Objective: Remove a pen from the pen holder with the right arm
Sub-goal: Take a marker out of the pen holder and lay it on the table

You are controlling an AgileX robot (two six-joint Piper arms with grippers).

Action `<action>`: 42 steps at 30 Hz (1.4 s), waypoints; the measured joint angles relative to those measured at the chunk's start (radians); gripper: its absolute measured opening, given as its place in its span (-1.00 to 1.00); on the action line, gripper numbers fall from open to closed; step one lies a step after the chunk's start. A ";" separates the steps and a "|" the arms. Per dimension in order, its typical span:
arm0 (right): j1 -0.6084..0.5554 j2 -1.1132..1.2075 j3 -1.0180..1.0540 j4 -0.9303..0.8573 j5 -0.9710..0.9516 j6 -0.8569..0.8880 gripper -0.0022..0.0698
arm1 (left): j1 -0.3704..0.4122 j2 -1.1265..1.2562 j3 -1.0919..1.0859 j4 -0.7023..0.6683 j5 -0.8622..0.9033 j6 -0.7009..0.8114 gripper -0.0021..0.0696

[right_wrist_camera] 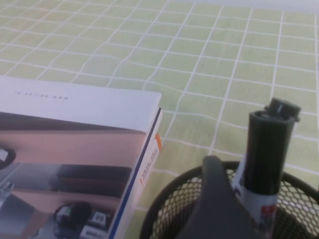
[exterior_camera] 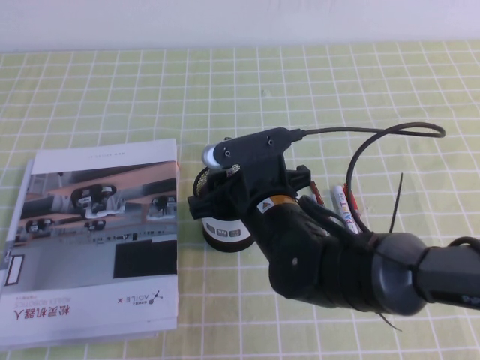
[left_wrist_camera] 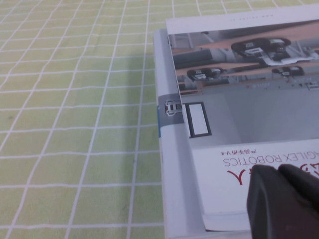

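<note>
While the right gripper [exterior_camera: 217, 191] hangs low over the pen holder [right_wrist_camera: 164, 211], whether it is released or clenched I cannot tell. The pen [right_wrist_camera: 264, 154] stands in the holder right against it, long axis near upright, cap up. A skewed pull could drag it along the mesh rim and tip the holder, or let it slip. The left gripper [left_wrist_camera: 277, 172], clenched and empty, hovers in front of the book [left_wrist_camera: 239, 99].

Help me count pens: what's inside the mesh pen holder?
One black capped marker stands in the pen holder; the right gripper above it hides the rest. Left gripper hovers in front of the book.
</note>
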 joint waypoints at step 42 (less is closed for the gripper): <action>-0.002 -0.010 -0.080 0.048 0.051 -0.122 -0.71 | 0.000 0.000 0.000 0.000 0.000 0.000 -0.96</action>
